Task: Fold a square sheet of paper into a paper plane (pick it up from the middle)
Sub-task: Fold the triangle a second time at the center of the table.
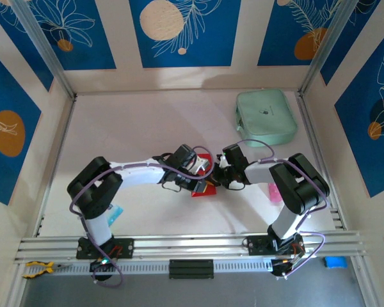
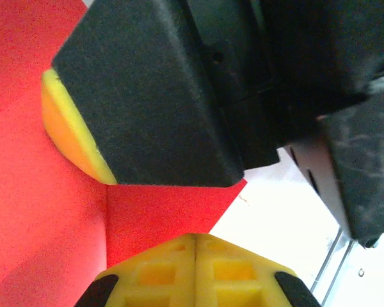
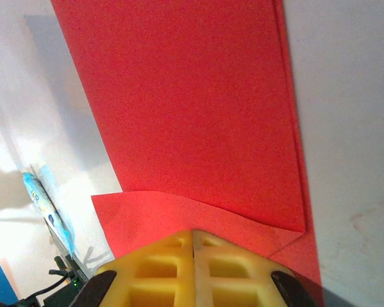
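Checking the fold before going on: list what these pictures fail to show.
Top view: the left gripper and right gripper cover most of the red paper; its creases are hidden.
Left wrist view: the right gripper's finger blocks the paper's upper part.
Right wrist view: the paper runs off the top edge; the packet's print is too small.
Top view: a pink item lies partly under the right arm.
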Controlling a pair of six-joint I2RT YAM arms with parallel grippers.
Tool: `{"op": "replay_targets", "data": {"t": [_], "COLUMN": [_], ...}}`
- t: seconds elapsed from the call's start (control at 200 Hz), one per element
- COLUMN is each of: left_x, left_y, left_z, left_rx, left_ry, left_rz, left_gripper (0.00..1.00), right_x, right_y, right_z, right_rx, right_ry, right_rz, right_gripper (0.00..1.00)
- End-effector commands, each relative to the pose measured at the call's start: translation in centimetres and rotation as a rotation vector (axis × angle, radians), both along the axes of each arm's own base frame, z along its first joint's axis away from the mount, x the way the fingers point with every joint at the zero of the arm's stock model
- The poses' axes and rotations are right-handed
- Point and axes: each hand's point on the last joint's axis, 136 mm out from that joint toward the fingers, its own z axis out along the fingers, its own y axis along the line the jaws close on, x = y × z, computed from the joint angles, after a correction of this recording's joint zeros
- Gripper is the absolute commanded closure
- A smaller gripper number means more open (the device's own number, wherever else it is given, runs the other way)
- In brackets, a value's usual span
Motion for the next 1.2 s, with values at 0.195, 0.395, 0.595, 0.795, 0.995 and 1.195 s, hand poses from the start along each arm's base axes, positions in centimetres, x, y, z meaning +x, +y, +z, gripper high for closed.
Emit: {"op": "replay_targets", "data": {"t": [0.195, 0.395, 0.595, 0.795, 0.995, 1.195], "left_x": [0.5, -0.5, -1.4, -2.2, -3.7, -4.2], "left_y": [0.9, 2.0, 2.8, 3.7, 5.0, 6.2], "left_z": [-2.5, -3.8, -4.3, -4.1, -4.3, -2.6], "left_rx": [0.064, 0.081, 0.087, 0.091, 0.088, 0.078], "left_ry": [0.005, 0.032, 0.047, 0.056, 0.086, 0.047], "left_rz": [0.018, 0.029, 0.036, 0.036, 0.052, 0.058], "left_gripper": [1.0, 1.0, 1.0, 1.0, 1.0, 1.0], "right_x": [-2.1, -2.2, -2.3, -2.3, -2.4, -2.5], "right_y": [-2.0, -2.1, -2.2, -2.2, -2.3, -2.1], "right_z": [-3.3, -3.5, -3.7, -3.8, -3.9, -3.8], "right_rx": [-0.106, -0.112, -0.123, -0.127, -0.132, -0.122], "right_ry": [0.115, 0.12, 0.128, 0.131, 0.139, 0.141], "right_rz": [-0.02, -0.019, -0.015, -0.015, -0.01, -0.002], "right_gripper": [1.0, 1.0, 1.0, 1.0, 1.0, 1.0]}}
